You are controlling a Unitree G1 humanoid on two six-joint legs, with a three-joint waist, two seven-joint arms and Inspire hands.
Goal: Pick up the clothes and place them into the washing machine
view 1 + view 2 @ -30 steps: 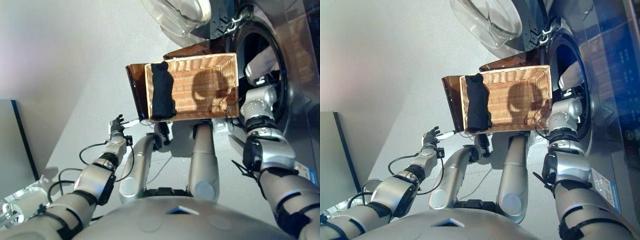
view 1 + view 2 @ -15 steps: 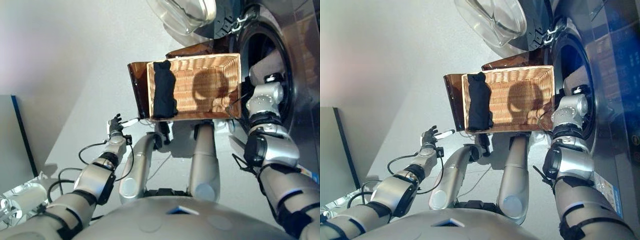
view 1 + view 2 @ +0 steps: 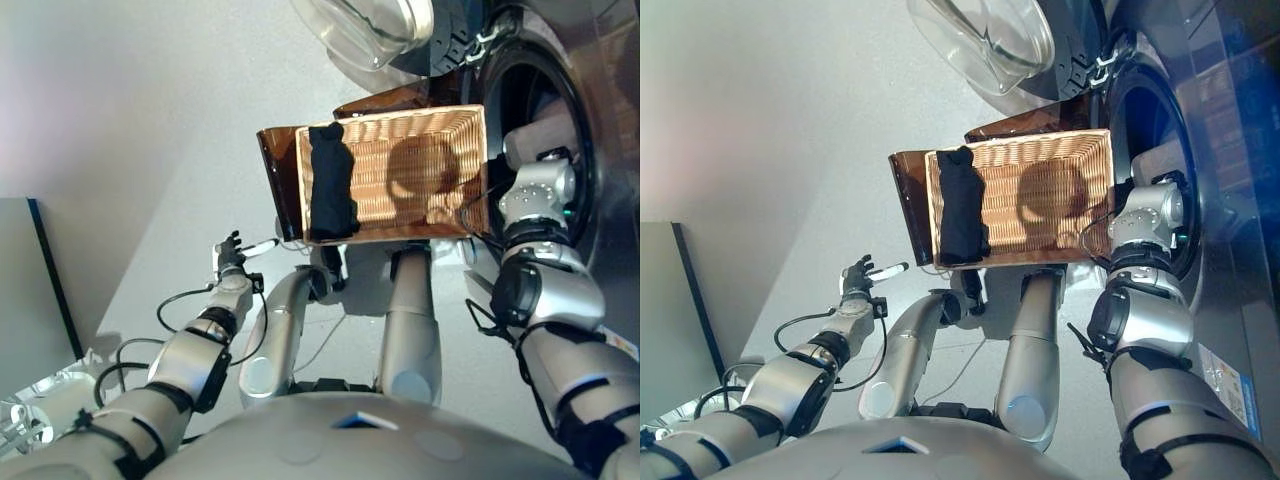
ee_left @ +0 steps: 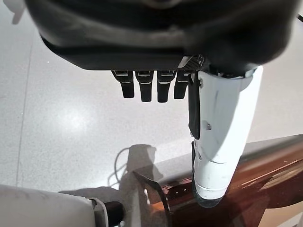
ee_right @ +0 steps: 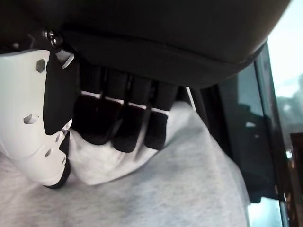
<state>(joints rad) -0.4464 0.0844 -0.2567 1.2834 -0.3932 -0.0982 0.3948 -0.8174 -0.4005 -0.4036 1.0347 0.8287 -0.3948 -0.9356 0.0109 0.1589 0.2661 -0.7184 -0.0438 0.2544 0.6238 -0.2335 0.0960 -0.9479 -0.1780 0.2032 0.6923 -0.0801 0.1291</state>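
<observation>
presently, reading left to right. left hand (image 3: 232, 252) hangs idle over the bare floor (image 3: 150, 120) at about 8 o'clock in the head view; in its own wrist view the fingers (image 4: 147, 87) run straight in a row, thumb apart, holding nothing.

wicker basket (image 3: 440, 130) sits centre frame beside a brown plastic bin (image 3: 272, 170). one dark garment (image 3: 330, 190) is lying inside the basket, along its left wall. the rest of the basket interior looks bare.

washing machine (image 3: 600, 130) at 2 o'clock, glass door (image 3: 370, 30) swung open at 12. right arm reaches into the drum opening; the hand itself is hidden from the head views. right hand (image 5: 123, 118) in its wrist view: fingers curled, pinching a fold of grey garment (image 5: 189, 189) against the thumb. this cloth appears to lie at or inside the drum mouth.

handling judgement: both pieces soft, light, limp, not fragile; they will sag and trail. dark garment likely best taken by bunching it mid-length, so both ends lift together. risk: a trailing end catching on the wicker edge or door seal.
</observation>
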